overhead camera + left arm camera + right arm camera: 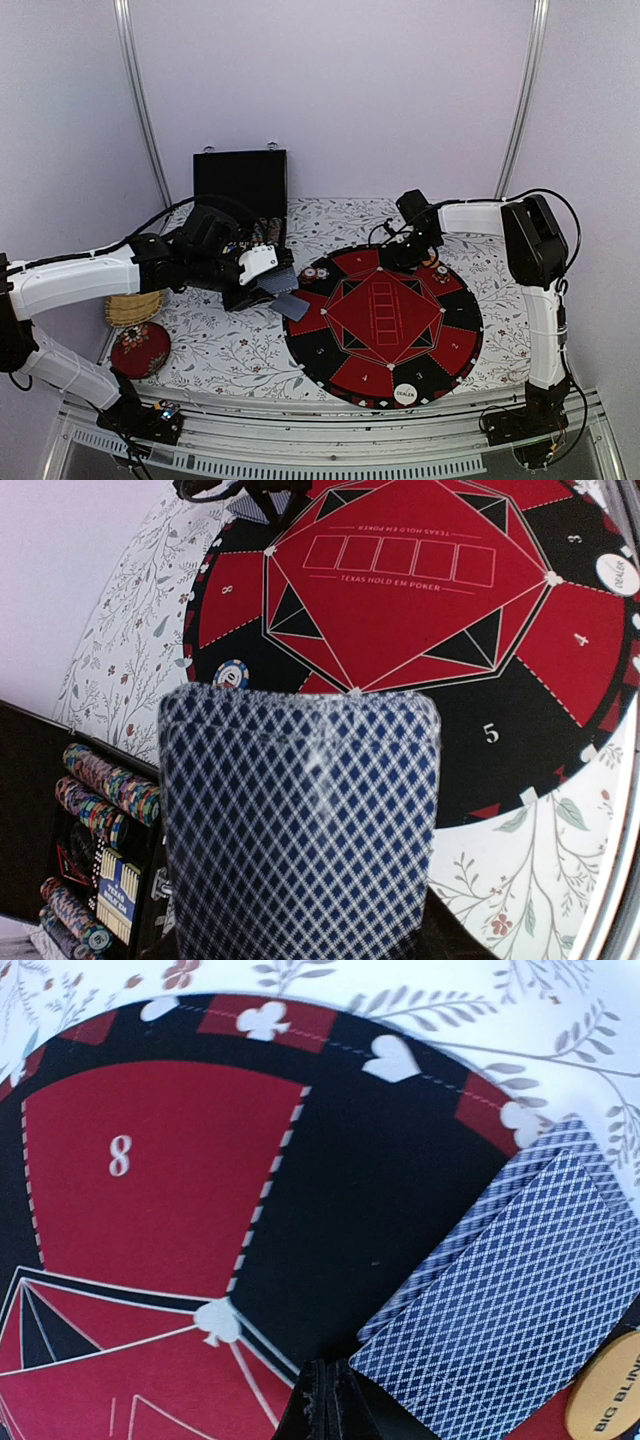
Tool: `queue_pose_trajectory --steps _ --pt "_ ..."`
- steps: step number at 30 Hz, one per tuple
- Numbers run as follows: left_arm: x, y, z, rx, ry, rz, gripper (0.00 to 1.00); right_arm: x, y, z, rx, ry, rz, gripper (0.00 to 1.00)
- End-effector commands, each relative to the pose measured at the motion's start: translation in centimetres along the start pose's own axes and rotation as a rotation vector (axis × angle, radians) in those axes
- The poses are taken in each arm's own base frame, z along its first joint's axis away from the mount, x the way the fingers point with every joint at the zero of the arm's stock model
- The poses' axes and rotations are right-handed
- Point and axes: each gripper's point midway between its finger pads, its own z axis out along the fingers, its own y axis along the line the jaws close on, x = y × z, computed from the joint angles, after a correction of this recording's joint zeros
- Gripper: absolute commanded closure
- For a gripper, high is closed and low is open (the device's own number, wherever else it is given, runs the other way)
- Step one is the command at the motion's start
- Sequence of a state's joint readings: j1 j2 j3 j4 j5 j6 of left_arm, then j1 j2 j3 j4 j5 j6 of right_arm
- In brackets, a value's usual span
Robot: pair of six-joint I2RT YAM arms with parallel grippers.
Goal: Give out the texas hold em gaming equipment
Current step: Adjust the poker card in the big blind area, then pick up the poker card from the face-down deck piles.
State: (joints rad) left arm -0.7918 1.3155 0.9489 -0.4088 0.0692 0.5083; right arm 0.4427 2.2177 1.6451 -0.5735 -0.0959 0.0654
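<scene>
My left gripper (268, 292) holds a deck of playing cards (290, 305) just off the left rim of the round red-and-black mat (440, 330). In the left wrist view the deck's blue diamond back (300, 820) fills the foreground and hides the fingers. My right gripper (405, 258) is low over the mat's far edge, its jaws (337, 1400) shut with nothing between them. Right beside them two face-down cards (530, 1300) lie overlapped on the mat, next to an orange BIG BLIND button (605, 1395). A white DEALER button (404, 394) sits on the near rim. A striped chip (231, 673) lies on the mat's left edge.
The black chip case (240, 185) stands open at the back left, with rows of chips (100, 790) in it. A woven yellow coaster (133, 308) and a red round cushion (140, 348) lie at the left. A floral cloth (230, 345) covers the table.
</scene>
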Motion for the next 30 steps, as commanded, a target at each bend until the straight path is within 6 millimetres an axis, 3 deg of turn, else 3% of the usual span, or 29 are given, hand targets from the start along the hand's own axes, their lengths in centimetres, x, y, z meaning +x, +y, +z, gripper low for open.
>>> queue_pose_trajectory --steps 1,8,11,14,18,20,22,25,30 --pt "-0.4 -0.2 -0.5 -0.009 -0.023 0.019 0.49 0.2 -2.4 0.6 0.075 0.019 0.027 0.97" --pt "-0.5 -0.2 -0.6 -0.009 -0.025 0.020 0.49 -0.5 -2.0 0.4 0.048 0.008 0.001 0.97" --pt "-0.4 -0.2 -0.5 -0.007 -0.025 0.021 0.49 -1.0 -0.3 -0.5 -0.025 -0.009 -0.025 0.97" --pt "-0.4 -0.2 -0.5 -0.007 -0.025 0.021 0.49 -3.0 3.7 -4.1 -0.198 -0.106 -0.097 0.91" --pt "-0.5 -0.2 -0.6 -0.009 -0.026 0.023 0.49 -6.0 10.3 -12.5 -0.510 -0.339 -0.181 0.73" --pt "-0.4 -0.3 -0.6 -0.008 -0.026 0.025 0.49 -6.5 13.7 -17.1 -0.663 -0.454 -0.208 0.60" --pt "-0.5 -0.2 -0.5 -0.009 -0.025 0.024 0.49 -5.9 17.0 -19.5 -0.808 -0.518 -0.246 0.48" --pt "-0.4 -0.1 -0.5 -0.014 -0.023 0.024 0.49 -4.8 20.7 -20.7 -0.923 -0.515 -0.238 0.41" --pt "-0.5 -0.2 -0.6 -0.012 -0.027 0.023 0.49 -2.6 26.1 -20.2 -1.042 -0.455 -0.253 0.32"
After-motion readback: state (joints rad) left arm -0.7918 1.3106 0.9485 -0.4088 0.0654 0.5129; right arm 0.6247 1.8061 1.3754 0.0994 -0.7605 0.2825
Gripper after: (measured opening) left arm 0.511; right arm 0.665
